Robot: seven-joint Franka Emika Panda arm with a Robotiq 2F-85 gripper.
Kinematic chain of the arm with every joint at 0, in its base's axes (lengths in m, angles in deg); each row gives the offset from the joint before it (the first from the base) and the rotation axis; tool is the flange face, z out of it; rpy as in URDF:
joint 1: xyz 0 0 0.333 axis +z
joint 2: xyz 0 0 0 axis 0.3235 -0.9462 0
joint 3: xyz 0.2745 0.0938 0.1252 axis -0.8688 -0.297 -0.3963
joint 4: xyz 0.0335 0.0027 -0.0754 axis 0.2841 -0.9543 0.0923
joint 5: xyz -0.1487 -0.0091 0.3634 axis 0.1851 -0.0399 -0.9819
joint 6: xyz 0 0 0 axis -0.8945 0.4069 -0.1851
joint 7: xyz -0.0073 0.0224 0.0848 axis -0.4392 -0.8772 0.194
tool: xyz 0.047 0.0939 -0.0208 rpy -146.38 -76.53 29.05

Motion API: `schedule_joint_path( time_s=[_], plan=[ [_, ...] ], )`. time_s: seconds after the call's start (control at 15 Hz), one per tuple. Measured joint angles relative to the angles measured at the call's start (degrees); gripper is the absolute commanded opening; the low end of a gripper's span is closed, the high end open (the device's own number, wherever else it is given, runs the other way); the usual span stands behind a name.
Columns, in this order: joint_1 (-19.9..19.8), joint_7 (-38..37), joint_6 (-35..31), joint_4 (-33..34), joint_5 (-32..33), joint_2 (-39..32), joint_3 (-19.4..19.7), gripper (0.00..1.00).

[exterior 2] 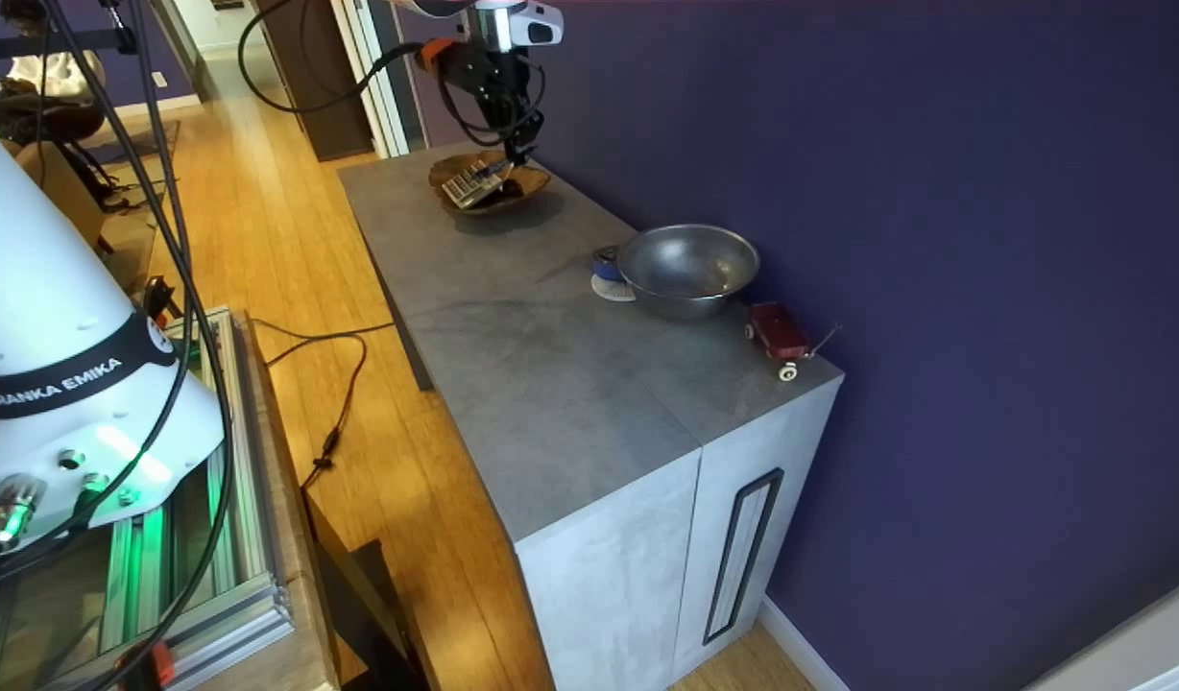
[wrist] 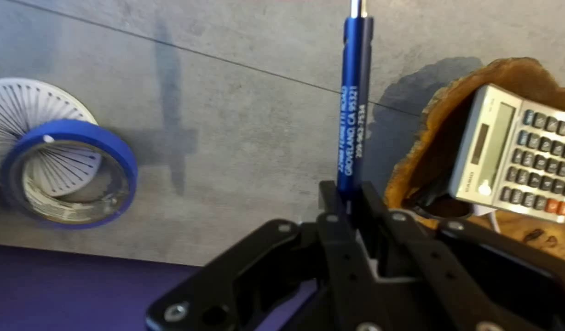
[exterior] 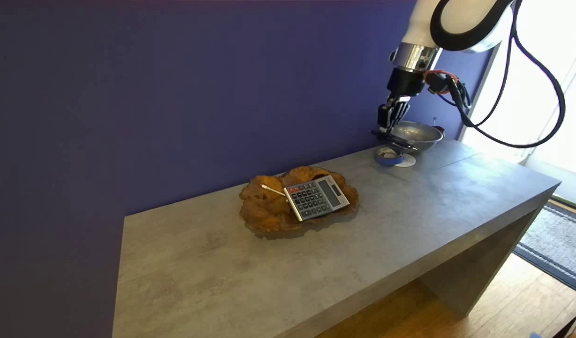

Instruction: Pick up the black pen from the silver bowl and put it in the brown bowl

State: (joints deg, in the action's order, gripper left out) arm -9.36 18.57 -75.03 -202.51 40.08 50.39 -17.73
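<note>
My gripper is shut on a thin pen, dark blue with white print up close and almost black in the exterior views. The pen sticks out level from the fingertips, above the table. In an exterior view the gripper and pen overlap the silver bowl. In an exterior view the gripper overlaps the brown bowl's far side. The wrist view puts it beside the brown bowl, between bowl and tape roll. The silver bowl looks empty; it is out of the wrist view. The brown bowl holds a calculator.
A blue tape roll lies partly on a white disc beside the silver bowl. The brown bowl also holds a white cable and a black item. A red toy wagon stands near the table end. A purple wall runs behind.
</note>
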Motion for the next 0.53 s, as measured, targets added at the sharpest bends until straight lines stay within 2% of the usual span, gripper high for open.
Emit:
schedule_joint_path(
  time_s=[0.13, 0.33, 0.53],
  plan=[
    [2.3, 1.2, 0.0, 4.1, 2.5, -3.5, -1.3, 0.03],
    [7.8, 1.3, 0.6, 11.8, 7.6, -10.0, -2.4, 0.03],
    [13.0, 2.4, 4.7, 21.1, 12.5, -15.9, -2.6, 0.03]
  ],
)
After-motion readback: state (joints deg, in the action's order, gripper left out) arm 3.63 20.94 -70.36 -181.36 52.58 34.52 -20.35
